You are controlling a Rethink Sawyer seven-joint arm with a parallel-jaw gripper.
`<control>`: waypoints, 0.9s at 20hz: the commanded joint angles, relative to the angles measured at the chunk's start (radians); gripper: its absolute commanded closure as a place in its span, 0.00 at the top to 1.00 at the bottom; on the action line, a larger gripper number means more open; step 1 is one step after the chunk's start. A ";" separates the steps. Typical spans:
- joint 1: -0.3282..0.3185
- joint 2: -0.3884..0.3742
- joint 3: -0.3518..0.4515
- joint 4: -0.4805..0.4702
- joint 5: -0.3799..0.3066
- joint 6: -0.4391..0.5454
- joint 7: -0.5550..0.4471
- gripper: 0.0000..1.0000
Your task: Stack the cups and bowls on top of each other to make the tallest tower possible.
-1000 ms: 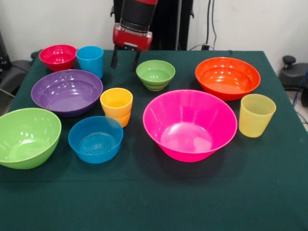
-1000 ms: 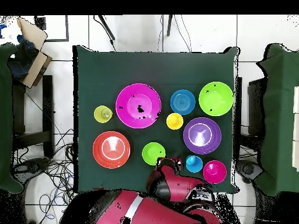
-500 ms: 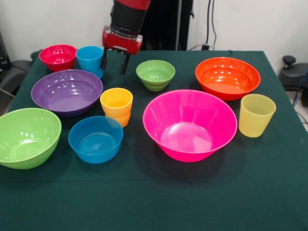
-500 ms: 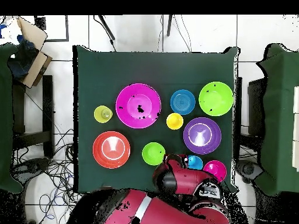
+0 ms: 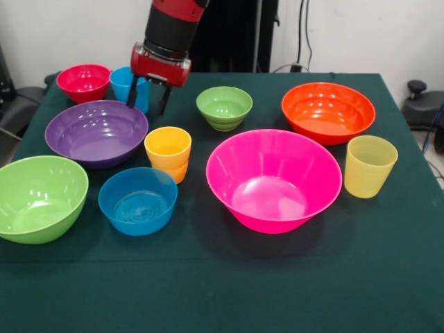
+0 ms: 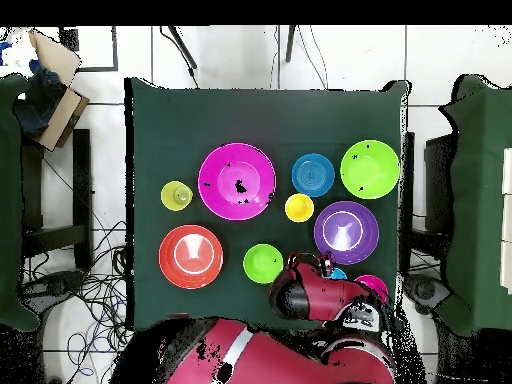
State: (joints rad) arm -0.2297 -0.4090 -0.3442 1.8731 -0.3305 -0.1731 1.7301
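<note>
My gripper (image 5: pixel 148 99) hangs open at the sky blue cup (image 5: pixel 125 82), covering its right side; one finger (image 5: pixel 132 94) is in front of the cup and the other is just right of it. Whether the fingers enclose the cup I cannot tell. Around it stand the red bowl (image 5: pixel 83 81), purple bowl (image 5: pixel 97 132), orange-yellow cup (image 5: pixel 168 151) and small green bowl (image 5: pixel 224 107). Nearer lie the lime bowl (image 5: pixel 38 198), mid blue bowl (image 5: pixel 137 200), pink bowl (image 5: pixel 274 179), orange bowl (image 5: pixel 327 111) and pale yellow cup (image 5: pixel 369 165). Every piece stands alone; no tower shows.
A dark green cloth covers the table (image 5: pixel 229 291). In the overhead view the arm (image 6: pixel 310 297) hides most of the sky blue cup and part of the red bowl (image 6: pixel 377 287). Cables and a cardboard box (image 6: pixel 50 85) lie on the floor beside the table.
In the front view the gripper has swung left from beside the small green bowl to the sky blue cup and come a little lower. No cup or bowl has moved.
</note>
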 commanded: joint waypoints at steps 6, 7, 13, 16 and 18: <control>0.053 0.101 0.052 -0.129 0.013 0.053 0.091 1.00; 0.048 0.109 0.059 -0.134 0.013 0.050 0.092 1.00; 0.042 0.184 0.056 -0.164 0.019 -0.002 0.109 1.00; 0.041 0.209 0.047 -0.176 0.021 -0.021 0.114 1.00; 0.043 0.212 0.045 -0.184 0.025 -0.018 0.117 1.00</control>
State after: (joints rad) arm -0.1978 -0.2850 -0.3646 1.7978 -0.3305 -0.1733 1.7301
